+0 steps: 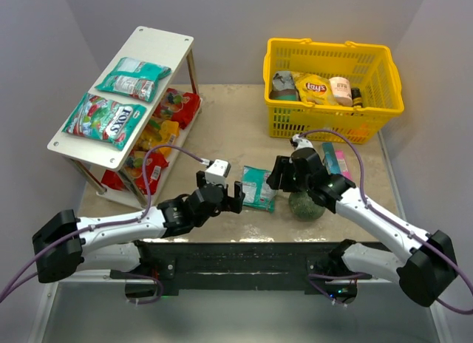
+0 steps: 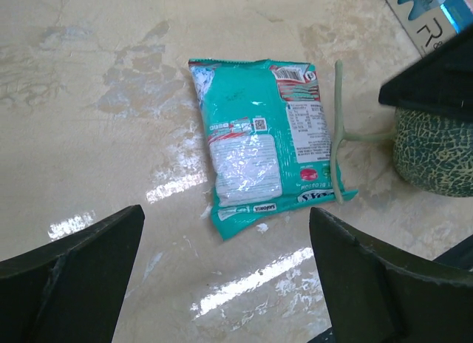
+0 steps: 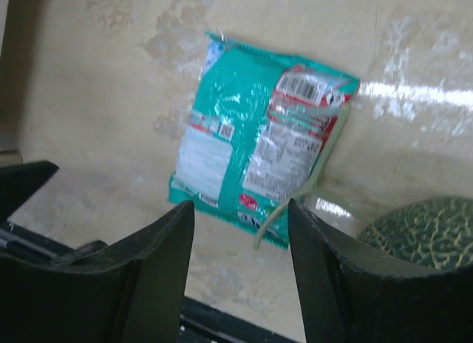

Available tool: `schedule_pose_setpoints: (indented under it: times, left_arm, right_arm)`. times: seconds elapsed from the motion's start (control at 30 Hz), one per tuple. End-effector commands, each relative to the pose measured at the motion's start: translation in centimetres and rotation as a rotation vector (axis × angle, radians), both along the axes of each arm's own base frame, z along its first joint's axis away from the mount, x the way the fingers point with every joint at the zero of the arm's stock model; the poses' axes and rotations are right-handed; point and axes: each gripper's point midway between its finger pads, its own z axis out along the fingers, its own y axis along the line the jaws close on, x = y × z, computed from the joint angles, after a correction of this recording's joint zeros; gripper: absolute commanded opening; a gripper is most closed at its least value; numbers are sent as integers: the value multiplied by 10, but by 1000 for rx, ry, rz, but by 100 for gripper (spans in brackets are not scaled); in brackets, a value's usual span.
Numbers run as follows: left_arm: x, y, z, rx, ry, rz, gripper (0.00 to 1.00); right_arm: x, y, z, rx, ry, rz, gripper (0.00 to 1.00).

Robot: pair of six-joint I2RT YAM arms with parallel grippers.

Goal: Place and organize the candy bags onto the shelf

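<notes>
A teal candy bag (image 1: 259, 188) lies flat on the table, back side up, between my two grippers. It also shows in the left wrist view (image 2: 262, 140) and the right wrist view (image 3: 262, 143). My left gripper (image 1: 235, 195) (image 2: 225, 284) is open and empty, just left of the bag. My right gripper (image 1: 277, 174) (image 3: 240, 269) is open and empty, just right of it. The white shelf (image 1: 159, 43) stands at the far left. Its top tier holds a teal bag (image 1: 133, 78) and a larger green-white bag (image 1: 103, 121). Red and yellow bags (image 1: 159, 136) fill the lower tier.
A dark green melon-like ball (image 1: 306, 205) (image 2: 432, 154) (image 3: 425, 232) sits right beside the bag, its pale stem (image 2: 338, 128) lying over the bag's edge. A yellow basket (image 1: 332, 88) with a chip bag and jars stands far right. A small box (image 1: 336, 162) lies behind my right arm.
</notes>
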Motion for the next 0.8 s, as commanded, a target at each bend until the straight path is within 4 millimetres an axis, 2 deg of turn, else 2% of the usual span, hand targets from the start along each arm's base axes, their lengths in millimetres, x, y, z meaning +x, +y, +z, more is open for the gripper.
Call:
schedule_pose_setpoints:
  times: [0.0, 0.03, 0.1, 0.17, 0.2, 0.33, 0.53, 0.63, 0.67, 0.77]
  left_arm:
    - [6, 7, 12, -8, -47, 32, 99]
    - [7, 7, 13, -10, -55, 35, 100]
    - [12, 2, 15, -7, -75, 35, 100]
    - [18, -3, 21, -16, -98, 43, 100]
    - [23, -9, 21, -4, -106, 38, 99]
    - [41, -27, 23, -4, -121, 44, 99]
    - [65, -56, 9, 32, -101, 23, 99]
    - [72, -65, -5, 82, -87, 12, 100]
    - [75, -67, -6, 97, -88, 9, 100]
    - [78, -69, -26, 142, -62, -1, 100]
  right_arm:
    - [-58, -10, -34, 30, 250, 8, 57]
    - [-66, -12, -40, 41, 279, -4, 57]
    - [-79, -8, -36, 117, 321, -8, 57]
    - [-88, -14, -40, 127, 343, -41, 57]
    - [-94, -22, -46, 107, 377, -82, 57]
    - [-96, -51, -51, 37, 366, -235, 57]
    - [-77, -105, -67, -110, 245, -518, 57]
    - [-62, -112, -73, -138, 191, -582, 57]
    - [-58, -113, -73, -144, 180, -591, 57]
    - [-38, -109, -73, -155, 132, -613, 57]
